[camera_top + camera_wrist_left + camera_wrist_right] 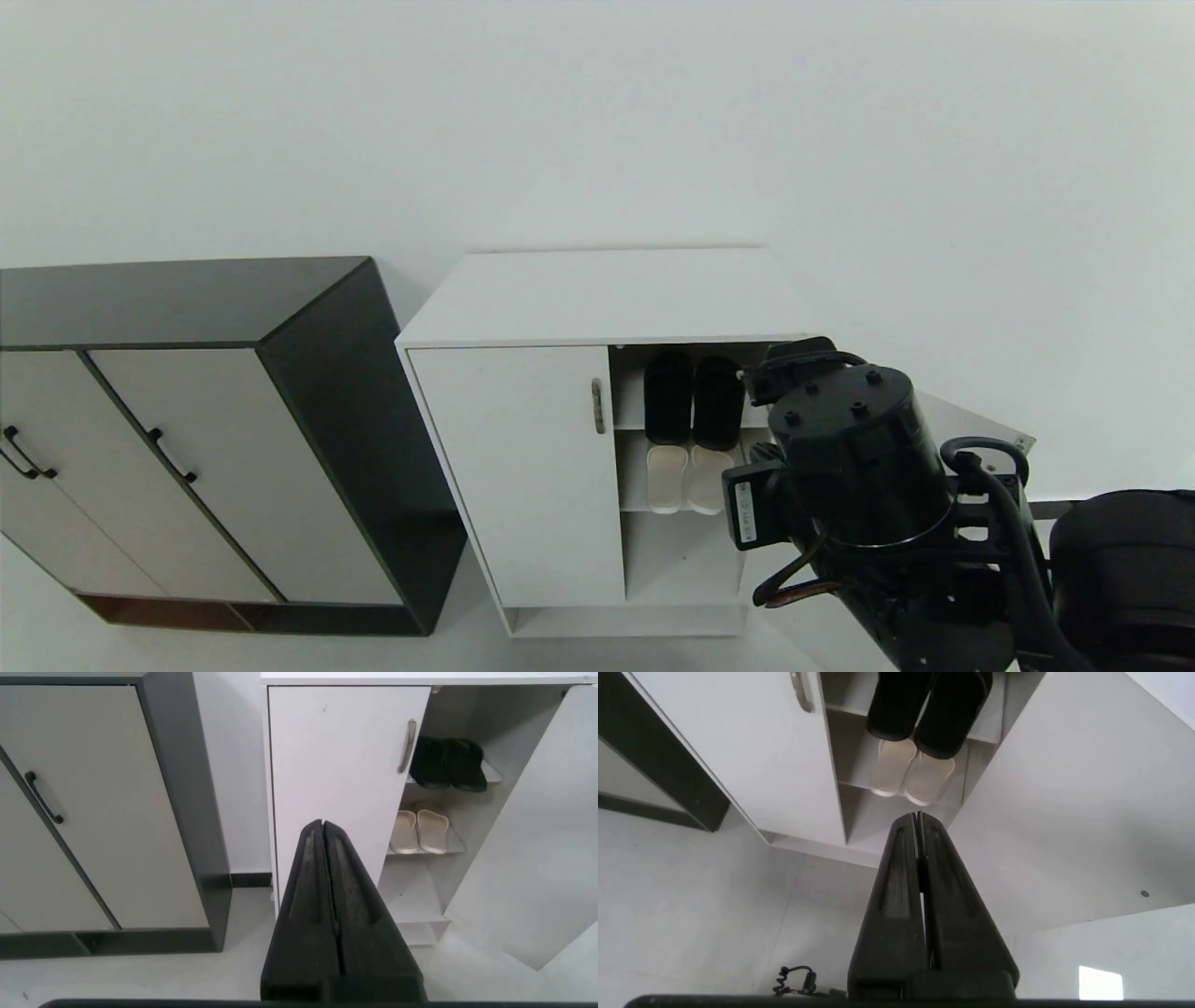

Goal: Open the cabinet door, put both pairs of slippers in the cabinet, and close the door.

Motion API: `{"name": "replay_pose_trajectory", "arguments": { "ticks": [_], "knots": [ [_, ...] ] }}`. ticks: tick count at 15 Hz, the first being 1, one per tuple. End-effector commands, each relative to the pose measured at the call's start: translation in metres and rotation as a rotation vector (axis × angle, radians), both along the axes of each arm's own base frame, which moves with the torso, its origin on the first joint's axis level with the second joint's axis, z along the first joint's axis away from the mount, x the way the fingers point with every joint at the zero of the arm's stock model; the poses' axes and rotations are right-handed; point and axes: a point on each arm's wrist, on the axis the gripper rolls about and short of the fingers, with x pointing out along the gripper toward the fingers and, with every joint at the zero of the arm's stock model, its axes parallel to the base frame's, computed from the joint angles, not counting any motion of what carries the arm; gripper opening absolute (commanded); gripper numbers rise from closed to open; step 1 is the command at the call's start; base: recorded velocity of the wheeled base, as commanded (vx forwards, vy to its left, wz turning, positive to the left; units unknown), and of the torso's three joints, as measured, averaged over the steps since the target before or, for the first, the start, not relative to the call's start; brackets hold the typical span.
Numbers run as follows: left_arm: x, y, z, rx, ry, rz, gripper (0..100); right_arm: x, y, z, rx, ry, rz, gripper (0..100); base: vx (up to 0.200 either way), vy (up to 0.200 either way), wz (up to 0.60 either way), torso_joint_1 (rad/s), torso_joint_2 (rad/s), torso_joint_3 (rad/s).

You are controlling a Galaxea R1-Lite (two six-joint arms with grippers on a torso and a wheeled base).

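**Head view.** The white cabinet (597,299) stands on the floor (448,653) against a pale wall (597,112). Its left door (513,467) is closed and its right door (980,425) is swung wide. The black slippers (695,397) lie on the upper shelf and the white slippers (686,478) on the middle shelf, both near the front edge. My right arm (859,457) hangs between the opening and the open door. Only the closing seems left. I judge that the arm could be caught, or could knock the door's edge, if the swing began from here. A dark cabinet (355,420) stands just beside, on the left.

**Left wrist view.** My left claw (322,826) is pressed together, holding nothing, well apart from the cabinet front. The slippers appear to reach the shelves' front edges, and one that stuck out would likely stop the door short.

**Right wrist view.** My right claw (921,819) is likewise pressed together and empty, in front of the opening and near the open door. A closed tip pushing a smooth panel may slide off, and the floor is plain and light
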Motion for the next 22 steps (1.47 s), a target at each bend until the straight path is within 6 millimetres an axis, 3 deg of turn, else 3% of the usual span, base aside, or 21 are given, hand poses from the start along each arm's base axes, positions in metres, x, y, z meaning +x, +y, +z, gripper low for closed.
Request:
{"name": "replay_pose_trajectory", "arguments": {
  "ticks": [1,6,15,22],
  "knots": [
    [0.000,0.000,0.000,-0.001,0.000,0.000,0,-0.001,-0.001,0.000,0.000,0.000,0.002,0,0.000,0.000,0.00,0.000,0.00,0.000],
    [0.000,0.000,0.000,0.001,0.000,0.000,0,0.000,-0.001,-0.001,-0.005,-0.010,0.001,0,0.000,0.000,0.00,0.000,0.00,0.000],
    [0.000,0.000,0.000,0.001,0.000,0.000,0,0.003,-0.012,0.008,0.002,-0.029,-0.026,0,0.000,0.000,-0.60,0.003,0.00,0.003],
    [0.000,0.000,0.000,-0.001,0.000,0.000,0,0.032,-0.033,0.011,0.000,-0.062,-0.131,0,0.000,0.000,0.00,0.000,0.00,0.000]
  ]
}}
